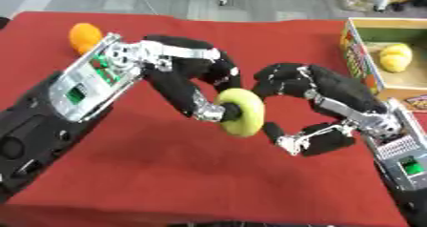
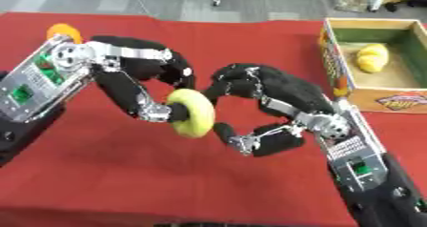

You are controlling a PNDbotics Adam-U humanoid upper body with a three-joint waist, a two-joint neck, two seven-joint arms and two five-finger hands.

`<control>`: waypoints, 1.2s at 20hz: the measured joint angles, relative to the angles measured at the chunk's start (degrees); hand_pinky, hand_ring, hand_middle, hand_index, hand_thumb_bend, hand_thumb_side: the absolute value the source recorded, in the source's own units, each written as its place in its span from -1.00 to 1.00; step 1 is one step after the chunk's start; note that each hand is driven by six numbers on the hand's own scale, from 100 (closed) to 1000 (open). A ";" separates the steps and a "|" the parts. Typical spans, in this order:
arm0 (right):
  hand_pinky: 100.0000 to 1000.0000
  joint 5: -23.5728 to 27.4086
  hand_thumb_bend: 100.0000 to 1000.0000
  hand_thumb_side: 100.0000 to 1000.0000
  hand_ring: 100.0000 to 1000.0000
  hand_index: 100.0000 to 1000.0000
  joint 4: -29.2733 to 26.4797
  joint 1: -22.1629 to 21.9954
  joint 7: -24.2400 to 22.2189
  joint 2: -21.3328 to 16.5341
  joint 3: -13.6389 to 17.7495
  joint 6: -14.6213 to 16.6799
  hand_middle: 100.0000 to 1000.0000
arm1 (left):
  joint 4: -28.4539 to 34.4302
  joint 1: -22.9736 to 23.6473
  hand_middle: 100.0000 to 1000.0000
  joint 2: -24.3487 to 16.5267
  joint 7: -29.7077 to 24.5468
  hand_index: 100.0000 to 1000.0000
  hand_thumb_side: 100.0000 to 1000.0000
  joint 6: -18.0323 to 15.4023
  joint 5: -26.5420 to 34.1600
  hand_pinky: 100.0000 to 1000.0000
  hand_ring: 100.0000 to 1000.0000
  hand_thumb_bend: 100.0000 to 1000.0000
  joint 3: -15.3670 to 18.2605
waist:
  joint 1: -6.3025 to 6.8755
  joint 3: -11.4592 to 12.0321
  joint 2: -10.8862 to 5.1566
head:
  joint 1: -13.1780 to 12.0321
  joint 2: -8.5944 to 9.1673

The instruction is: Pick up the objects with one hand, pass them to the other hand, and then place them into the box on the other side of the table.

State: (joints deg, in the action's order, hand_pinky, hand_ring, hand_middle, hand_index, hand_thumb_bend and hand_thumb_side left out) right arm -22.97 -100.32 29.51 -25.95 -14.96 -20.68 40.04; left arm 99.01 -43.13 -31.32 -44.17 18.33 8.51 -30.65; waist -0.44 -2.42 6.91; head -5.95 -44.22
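left hand (image 1: 188,85) pinching yellow-green ring (image 1: 242,111), right hand (image 1: 309,107) beside it

Red table (image 1: 167,173): orange fruit (image 1: 83,36) (far left), box (image 2: 338,85) right.

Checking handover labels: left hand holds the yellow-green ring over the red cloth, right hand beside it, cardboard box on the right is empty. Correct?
Not quite: the open cardboard box is not empty; the right eye view shows a yellow lumpy object inside. The left hand holding the yellow-green ring and the right hand beside it stand.

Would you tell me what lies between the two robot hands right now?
A yellow-green ring, held by the left robot hand, with the right robot hand right beside it; both eye views show this.
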 measured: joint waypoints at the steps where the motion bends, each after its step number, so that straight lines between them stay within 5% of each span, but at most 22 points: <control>1: 0.57 -0.01 -1.00 -0.70 0.31 0.79 0.00 0.00 0.01 0.00 -0.06 -0.01 0.03 | -0.18 0.17 -0.15 0.00 -0.14 0.06 -0.66 -0.13 -0.11 0.49 0.13 -0.76 -0.06 | 0.00 0.02 0.00 | 0.00 0.00; 24: 0.56 0.13 -1.00 -0.69 0.31 1.00 -0.02 -0.07 0.78 0.02 -0.17 -0.74 0.03 | -1.78 0.72 -0.14 -0.01 -1.57 0.07 -0.60 0.27 -0.68 0.53 0.15 -0.86 -0.69 | 0.00 0.07 0.00 | -0.17 0.00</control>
State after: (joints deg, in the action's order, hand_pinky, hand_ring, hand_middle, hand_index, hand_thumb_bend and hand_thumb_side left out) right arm -22.84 -100.33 29.44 -25.17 -14.93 -20.86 39.30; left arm 97.23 -42.41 -31.33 -45.74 18.60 7.83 -31.34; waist -0.44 -2.35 6.91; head -6.12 -44.22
